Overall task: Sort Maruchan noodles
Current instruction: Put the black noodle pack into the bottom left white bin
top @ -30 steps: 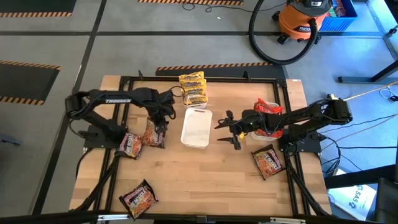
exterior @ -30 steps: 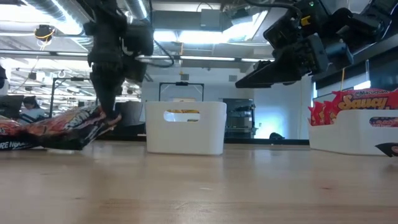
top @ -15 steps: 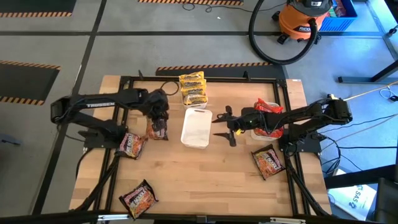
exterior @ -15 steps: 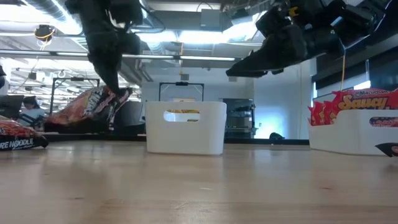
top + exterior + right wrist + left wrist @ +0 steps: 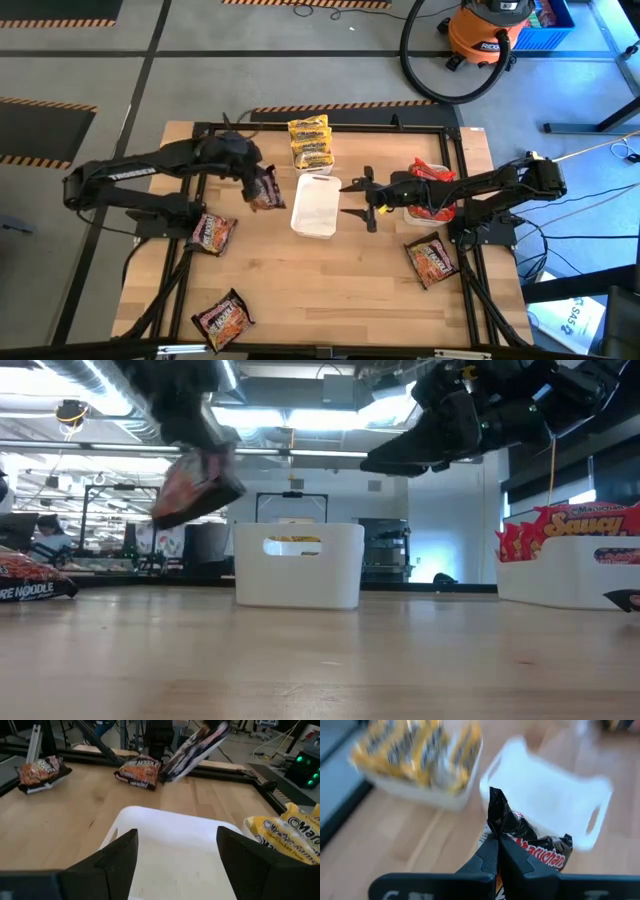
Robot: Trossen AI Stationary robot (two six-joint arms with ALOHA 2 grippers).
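On table: 3 dark packets (image 5: 211, 233) | left fingers (image 5: 496, 851) grasping fourth (image 5: 264, 187) (aloft) | right fingers (image 5: 120, 856) spread

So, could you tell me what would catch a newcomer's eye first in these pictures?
Probably the dark noodle packet hanging in the air, pinched by the shut left gripper just left of the empty white bin at the table's middle. Next, the open right gripper hovering at that bin's right edge, and the yellow packets in the tray behind.
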